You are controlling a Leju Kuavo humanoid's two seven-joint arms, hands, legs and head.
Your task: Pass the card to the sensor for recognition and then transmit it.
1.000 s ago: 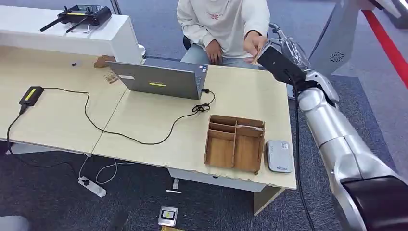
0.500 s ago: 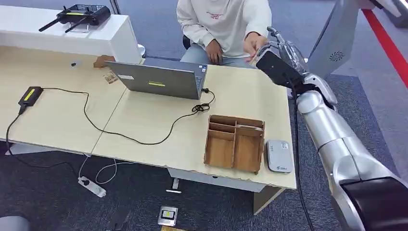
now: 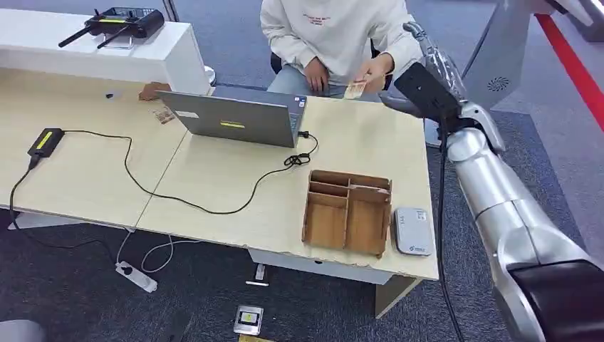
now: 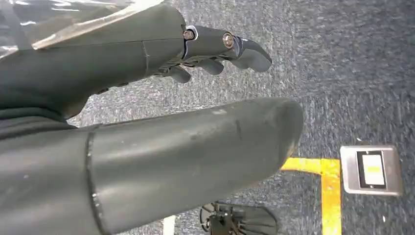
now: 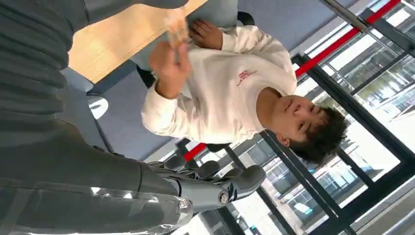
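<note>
I see a person's white top with small red writing, a grey laptop with a yellow strip, a brown wooden box, a light wood table, and my silver right arm.

The card in the person's hand was too small and blurred to read, in the right wrist view as well. The right hand had its palm and fingertips hidden behind its own dark back. The laptop faced away, its screen out of sight. The markings on the sensor, near the right table edge, were too small to make out.
</note>
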